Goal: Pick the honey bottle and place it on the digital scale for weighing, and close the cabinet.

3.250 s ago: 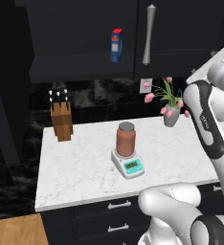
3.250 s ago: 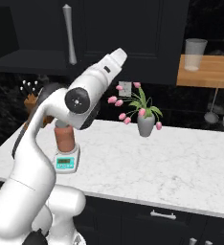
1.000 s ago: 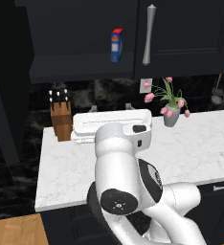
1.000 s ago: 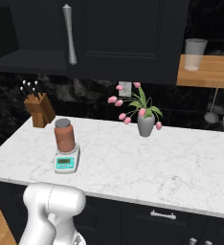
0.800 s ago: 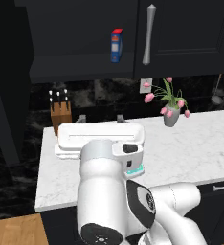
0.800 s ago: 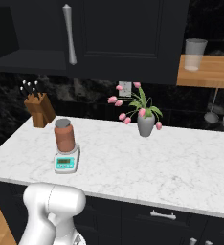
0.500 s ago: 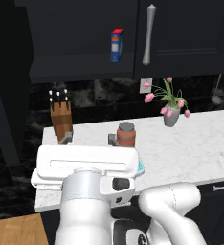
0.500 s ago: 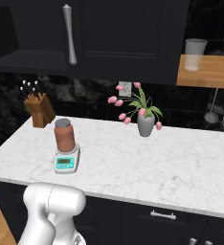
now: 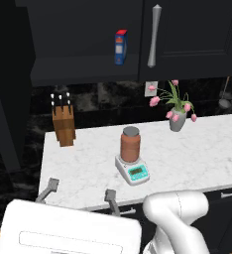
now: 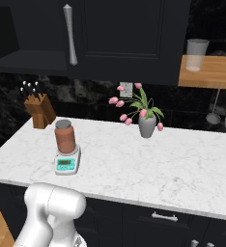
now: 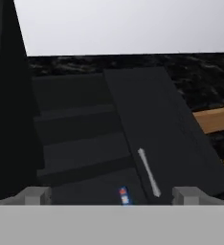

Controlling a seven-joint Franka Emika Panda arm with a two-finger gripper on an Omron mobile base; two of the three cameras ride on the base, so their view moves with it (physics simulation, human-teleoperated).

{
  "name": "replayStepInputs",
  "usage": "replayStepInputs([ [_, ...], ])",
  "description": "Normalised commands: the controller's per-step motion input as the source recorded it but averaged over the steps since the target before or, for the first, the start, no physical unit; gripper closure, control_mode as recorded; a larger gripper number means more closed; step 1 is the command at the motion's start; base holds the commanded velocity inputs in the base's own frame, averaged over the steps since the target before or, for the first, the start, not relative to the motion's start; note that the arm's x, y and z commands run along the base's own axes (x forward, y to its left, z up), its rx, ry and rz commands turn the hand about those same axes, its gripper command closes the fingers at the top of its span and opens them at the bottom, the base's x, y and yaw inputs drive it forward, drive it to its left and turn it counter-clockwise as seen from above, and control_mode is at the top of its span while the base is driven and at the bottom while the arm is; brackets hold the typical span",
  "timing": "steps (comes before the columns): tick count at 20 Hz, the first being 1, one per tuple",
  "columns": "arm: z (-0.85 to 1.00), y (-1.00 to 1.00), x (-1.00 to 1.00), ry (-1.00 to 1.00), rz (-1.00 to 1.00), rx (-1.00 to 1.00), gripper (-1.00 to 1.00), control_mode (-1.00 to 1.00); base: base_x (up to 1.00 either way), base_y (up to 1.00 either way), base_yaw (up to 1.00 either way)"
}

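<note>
The reddish-brown honey bottle stands upright on the white digital scale near the counter's front. Above it hangs the black cabinet: its right door is shut, with a long silver handle, and its left door is swung open. My gripper is low at the counter's front left and points up at the cabinet. It is open, with nothing between its fingertips, and stands apart from the bottle.
A slim blue carton stands in the open cabinet. A knife block sits at the counter's back left and a vase of pink flowers at the back. A wooden shelf holds a glass.
My arm has swung down and to the left, so the hand now sits low in the left base view and no longer hides the bottle. Bottle and scale have not moved.
</note>
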Motion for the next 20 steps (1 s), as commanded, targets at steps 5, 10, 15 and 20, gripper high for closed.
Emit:
replayStepInputs([
  [5,-0.02,0.94,-0.18,-0.11,-0.05,0.06,-1.0,-1.0,0.0,0.0,0.0],
  [10,0.0,0.99,0.24,-0.03,-0.07,0.0,-1.0,-1.0,0.0,0.0,0.0],
  [15,0.0,0.87,0.59,-0.02,-0.04,0.04,-1.0,-1.0,0.0,0.0,0.0],
  [20,-0.04,0.25,0.96,0.06,-0.01,0.05,-1.0,-1.0,0.0,0.0,0.0],
])
